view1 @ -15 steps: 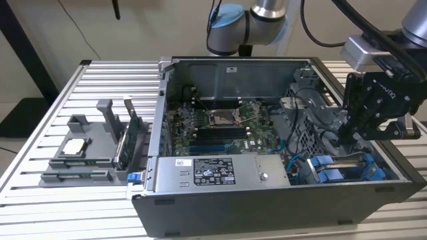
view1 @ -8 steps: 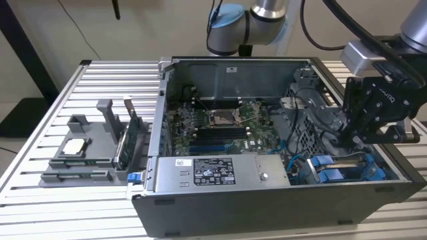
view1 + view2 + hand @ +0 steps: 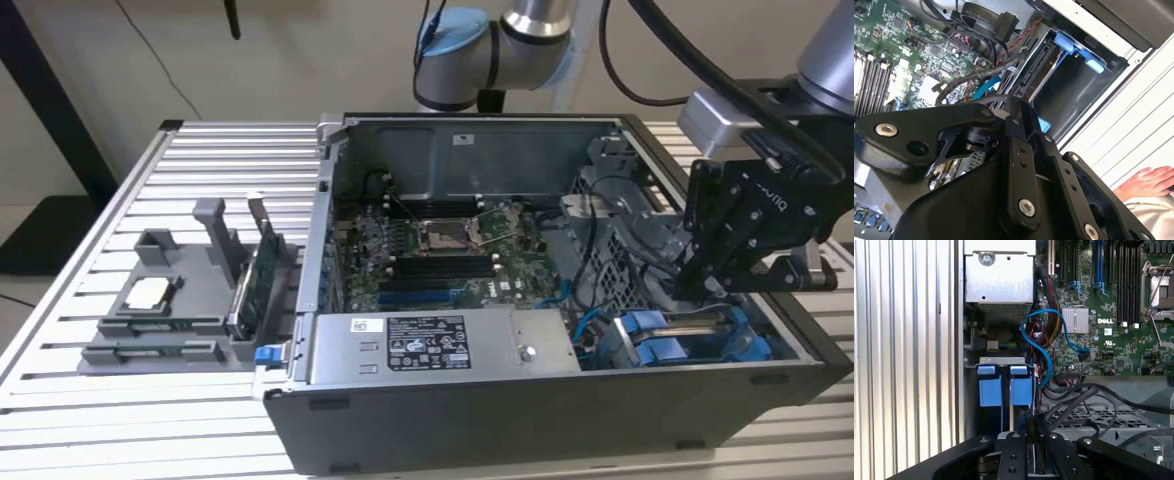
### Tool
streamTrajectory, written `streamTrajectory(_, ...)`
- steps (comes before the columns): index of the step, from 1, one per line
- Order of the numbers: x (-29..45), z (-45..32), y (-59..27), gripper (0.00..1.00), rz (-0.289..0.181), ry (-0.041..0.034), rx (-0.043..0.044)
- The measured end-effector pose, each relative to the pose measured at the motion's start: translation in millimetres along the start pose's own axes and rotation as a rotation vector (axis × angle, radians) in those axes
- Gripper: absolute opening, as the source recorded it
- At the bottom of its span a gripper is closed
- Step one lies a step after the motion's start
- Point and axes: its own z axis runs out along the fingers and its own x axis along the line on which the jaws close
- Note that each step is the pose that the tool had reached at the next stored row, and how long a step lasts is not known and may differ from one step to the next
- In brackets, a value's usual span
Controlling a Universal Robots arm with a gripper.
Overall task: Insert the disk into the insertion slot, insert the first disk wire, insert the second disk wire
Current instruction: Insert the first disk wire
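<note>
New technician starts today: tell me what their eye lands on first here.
The open computer case on the slatted table, green motherboard bare in its middle, strikes first. At the exterior view's right the black gripper hangs over the disk in its bright blue carrier. In the first wrist view a blue cable loops beside that carrier.

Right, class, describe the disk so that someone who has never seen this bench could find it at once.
Start at the open computer case. Go to its near corner on the exterior view's right, beside the grey power supply with the sticker. The disk sits there, and its bright blue carrier tabs set it apart from the grey metal around it.
</note>
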Motion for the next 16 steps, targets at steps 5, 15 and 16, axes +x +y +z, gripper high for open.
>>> streamTrajectory(5,0.0,0.1,-0.1,0.19,0.000,-0.0001,0.0010)
streamTrajectory(15,0.1,2.0,-3.0,0.19,0.000,0.0045,0.0103)
streamTrajectory(16,0.1,2.3,-4.0,0.19,0.000,0.0047,0.0105)
